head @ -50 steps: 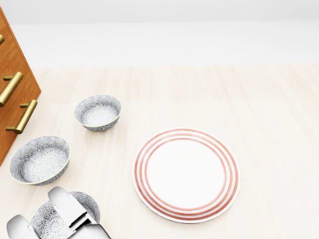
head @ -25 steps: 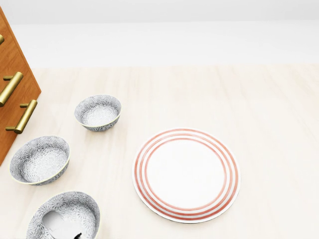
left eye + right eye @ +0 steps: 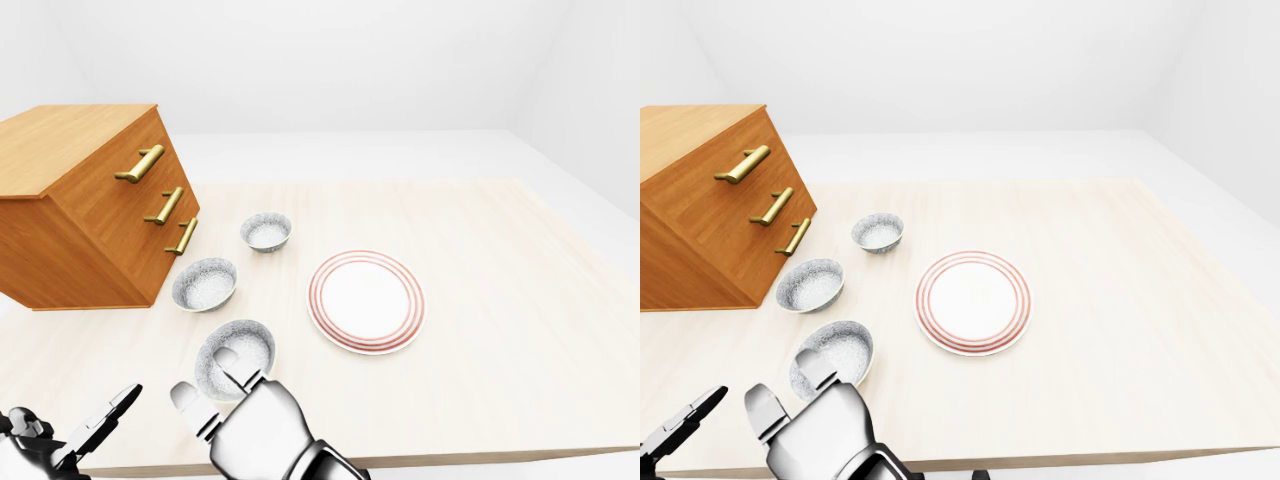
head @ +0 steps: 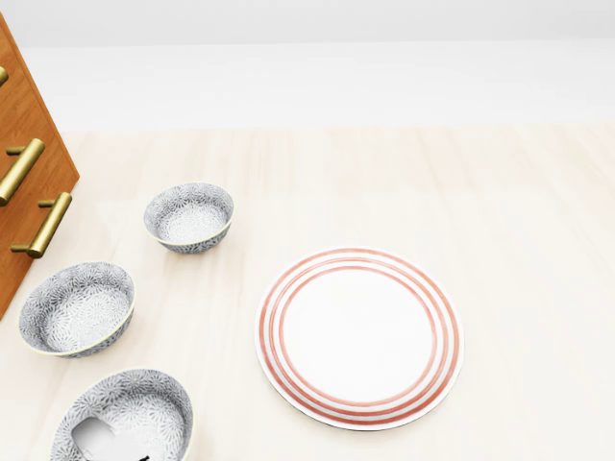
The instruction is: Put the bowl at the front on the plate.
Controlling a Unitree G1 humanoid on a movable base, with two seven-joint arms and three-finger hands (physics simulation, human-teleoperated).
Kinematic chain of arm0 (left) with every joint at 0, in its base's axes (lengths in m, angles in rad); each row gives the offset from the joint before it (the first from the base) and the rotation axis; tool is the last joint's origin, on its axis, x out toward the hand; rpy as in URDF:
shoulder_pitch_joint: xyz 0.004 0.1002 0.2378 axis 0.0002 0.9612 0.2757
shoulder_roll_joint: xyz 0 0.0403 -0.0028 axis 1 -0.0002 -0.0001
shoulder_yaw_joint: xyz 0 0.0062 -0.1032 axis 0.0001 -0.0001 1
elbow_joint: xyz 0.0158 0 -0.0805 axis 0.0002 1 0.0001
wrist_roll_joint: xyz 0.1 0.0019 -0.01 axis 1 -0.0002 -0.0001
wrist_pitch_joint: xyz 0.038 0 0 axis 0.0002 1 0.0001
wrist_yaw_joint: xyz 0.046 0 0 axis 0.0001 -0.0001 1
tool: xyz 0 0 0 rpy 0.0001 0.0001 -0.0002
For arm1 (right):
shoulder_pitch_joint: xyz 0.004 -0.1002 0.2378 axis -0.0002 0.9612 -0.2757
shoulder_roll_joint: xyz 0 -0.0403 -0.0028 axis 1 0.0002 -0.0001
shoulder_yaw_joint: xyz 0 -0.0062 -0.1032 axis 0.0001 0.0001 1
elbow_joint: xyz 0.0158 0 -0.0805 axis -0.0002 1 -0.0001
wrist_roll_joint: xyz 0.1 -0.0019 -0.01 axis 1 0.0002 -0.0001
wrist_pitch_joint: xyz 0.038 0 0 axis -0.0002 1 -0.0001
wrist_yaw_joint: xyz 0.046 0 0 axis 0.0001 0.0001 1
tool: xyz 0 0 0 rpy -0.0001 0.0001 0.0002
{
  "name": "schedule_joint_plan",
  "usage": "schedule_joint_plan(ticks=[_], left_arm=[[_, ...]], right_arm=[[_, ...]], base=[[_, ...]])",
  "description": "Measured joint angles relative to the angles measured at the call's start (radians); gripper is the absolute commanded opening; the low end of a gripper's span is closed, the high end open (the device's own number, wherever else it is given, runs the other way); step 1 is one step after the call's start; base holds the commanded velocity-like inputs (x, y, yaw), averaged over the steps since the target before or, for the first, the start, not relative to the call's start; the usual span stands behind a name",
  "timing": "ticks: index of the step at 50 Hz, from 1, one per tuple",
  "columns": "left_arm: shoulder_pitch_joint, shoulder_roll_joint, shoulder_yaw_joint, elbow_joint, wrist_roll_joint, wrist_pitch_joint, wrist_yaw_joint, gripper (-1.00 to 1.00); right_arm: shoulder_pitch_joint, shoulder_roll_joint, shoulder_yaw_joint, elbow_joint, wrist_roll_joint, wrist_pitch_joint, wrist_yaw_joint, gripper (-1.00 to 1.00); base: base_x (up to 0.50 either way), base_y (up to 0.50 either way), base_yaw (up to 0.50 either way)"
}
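Note:
The patterned grey bowl nearest me [image 3: 243, 343] stands on the pale wooden table, left of and below the white plate with red rings [image 3: 366, 300]. My right hand [image 3: 212, 385] reaches in from the bottom of the left-eye view. Its white fingers are spread open over the bowl's near rim and close on nothing. In the head view one fingertip [image 4: 94, 435] shows inside this bowl [image 4: 144, 403], and the plate [image 4: 360, 336] lies bare to its right. My left hand [image 3: 70, 440] hangs open at the bottom left corner, apart from the bowl.
Two more patterned bowls, one [image 3: 204, 284] and another [image 3: 266, 231], run up and away from the nearest bowl. A wooden drawer chest [image 3: 90, 210] with brass handles stands on the left. The table's near edge [image 3: 500, 455] crosses the bottom of the view.
In the head view my hand has drawn back downward. It covered the nearest bowl a second ago; only a fingertip shows in it now. Bowls and plate have not moved.

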Motion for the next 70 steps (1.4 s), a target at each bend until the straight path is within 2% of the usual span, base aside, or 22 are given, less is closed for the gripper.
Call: schedule_joint_plan(ticks=[18, 53, 70], left_arm=[[0.004, -0.005, 0.007, -0.019, 0.000, 0.016, -0.004, 1.00], [0.002, -0.005, 0.001, -0.010, 0.012, 0.003, 0.000, 1.00], [0.002, -0.006, 0.001, -0.012, 0.013, 0.002, 0.000, 1.00]], right_arm=[[0.006, -0.007, -0.029, 0.021, 0.008, 0.000, 0.000, 1.00], [0.017, -0.032, -0.096, 0.063, 0.052, 0.000, -0.041, 1.00], [0.004, -0.021, -0.139, 0.104, 0.067, 0.000, -0.043, 1.00]], base=[[0.00, 0.00, 0.00], [0.00, 0.00, 0.00], [0.00, 0.00, 0.00]])
